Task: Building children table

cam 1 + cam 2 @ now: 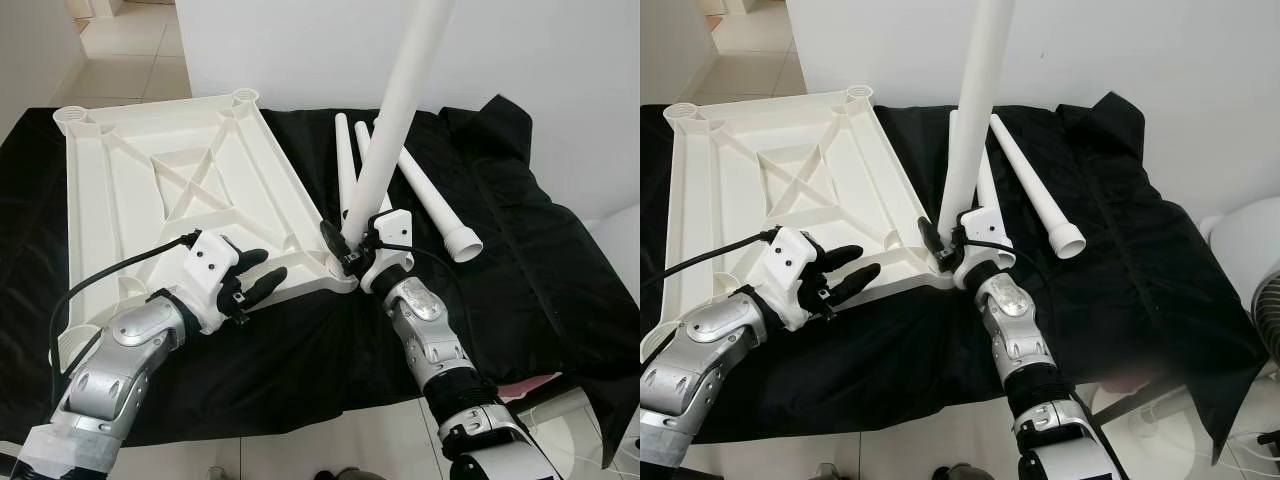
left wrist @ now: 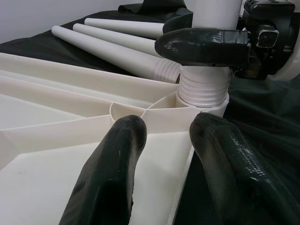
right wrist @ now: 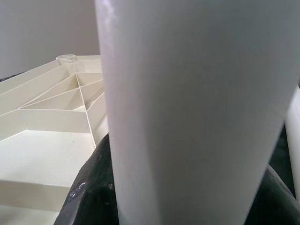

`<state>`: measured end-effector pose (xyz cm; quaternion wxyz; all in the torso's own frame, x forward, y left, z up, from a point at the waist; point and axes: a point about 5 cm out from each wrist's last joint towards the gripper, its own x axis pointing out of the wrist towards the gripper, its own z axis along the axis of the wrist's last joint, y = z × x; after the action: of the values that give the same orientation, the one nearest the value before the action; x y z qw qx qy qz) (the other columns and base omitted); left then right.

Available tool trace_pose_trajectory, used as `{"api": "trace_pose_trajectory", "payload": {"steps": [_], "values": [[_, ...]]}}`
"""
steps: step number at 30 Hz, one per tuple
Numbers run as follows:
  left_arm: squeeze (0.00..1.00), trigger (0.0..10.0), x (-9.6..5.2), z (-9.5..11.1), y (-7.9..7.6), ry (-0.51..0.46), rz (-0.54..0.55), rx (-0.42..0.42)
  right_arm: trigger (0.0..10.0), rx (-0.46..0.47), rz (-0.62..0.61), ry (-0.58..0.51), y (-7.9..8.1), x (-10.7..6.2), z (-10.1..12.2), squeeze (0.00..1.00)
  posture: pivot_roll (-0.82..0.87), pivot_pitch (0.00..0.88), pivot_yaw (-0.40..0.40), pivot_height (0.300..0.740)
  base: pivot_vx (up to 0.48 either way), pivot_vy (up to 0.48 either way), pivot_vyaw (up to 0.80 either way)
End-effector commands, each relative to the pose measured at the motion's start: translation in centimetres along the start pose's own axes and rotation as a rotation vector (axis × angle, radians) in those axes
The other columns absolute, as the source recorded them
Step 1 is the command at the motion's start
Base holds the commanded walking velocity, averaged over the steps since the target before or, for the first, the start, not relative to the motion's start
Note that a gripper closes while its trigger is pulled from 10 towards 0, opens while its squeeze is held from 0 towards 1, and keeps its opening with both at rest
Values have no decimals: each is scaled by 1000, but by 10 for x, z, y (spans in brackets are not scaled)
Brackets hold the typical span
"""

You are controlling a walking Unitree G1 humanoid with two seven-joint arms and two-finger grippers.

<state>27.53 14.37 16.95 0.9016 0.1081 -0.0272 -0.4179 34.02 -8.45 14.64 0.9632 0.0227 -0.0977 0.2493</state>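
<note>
White ribbed plastic tabletop [image 1: 170, 190] lies upside down on a black cloth [image 1: 520, 260] over the work surface, corner sockets facing up. Right gripper [image 1: 355, 245] is clamped around a long white tapered plastic leg [image 1: 400, 110], held upright with a slight lean, its threaded end [image 2: 202, 89] sitting in the near right corner socket [image 2: 206, 104] of the tabletop. Left wrist view shows several threads exposed above the socket rim, so my read is the leg is started but not seated. Left gripper [image 1: 250, 282] has fingers [image 2: 110, 178] spread apart, holding nothing, hovering over the near edge of the tabletop just beside that corner; can't tell if it's actually pressing on the plastic. Three spare white legs [image 1: 430, 195] lie on the cloth behind the socket, near the upright one. Risks: the lean looks enough to cross-thread if it gets turned as is; the tabletop probably spins or skids on the cloth under torque unless the left gripper bears down; the grip is low on a smooth taper, so the leg could slip in the fingers or tip out of the socket.
</note>
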Motion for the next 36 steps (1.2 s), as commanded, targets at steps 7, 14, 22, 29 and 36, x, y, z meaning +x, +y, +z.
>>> {"api": "trace_pose_trajectory", "payload": {"steps": [7, 14, 22, 29, 36], "values": [[0, 10000, -3, -2, 1, 5, 12, 2, 10000, 13, -123, 114, -3, -15, -26, 0, 33, 120, -77, 740, 0, 0, 0], [0, 10000, -3, -2, 1, 6, 14, 1, 10000, 26, -237, 67, -2, -18, -21, 0, 35, 116, -82, 740, 0, 0, 0], [0, 10000, -4, -3, 1, 8, 14, 3, 10000, 121, -409, 40, 19, -18, -21, 0, 40, 103, -86, 740, 0, 0, 0], [0, 10000, -4, -3, 1, 9, 12, 4, 10000, 133, -383, 28, 27, -17, -18, 0, 40, 100, -87, 740, 0, 0, 0], [0, 10000, -2, -3, 2, 4, 12, 6, 10000, 87, -372, 53, 23, -10, -14, 0, 40, 85, -87, 740, 0, 0, 0]]}}
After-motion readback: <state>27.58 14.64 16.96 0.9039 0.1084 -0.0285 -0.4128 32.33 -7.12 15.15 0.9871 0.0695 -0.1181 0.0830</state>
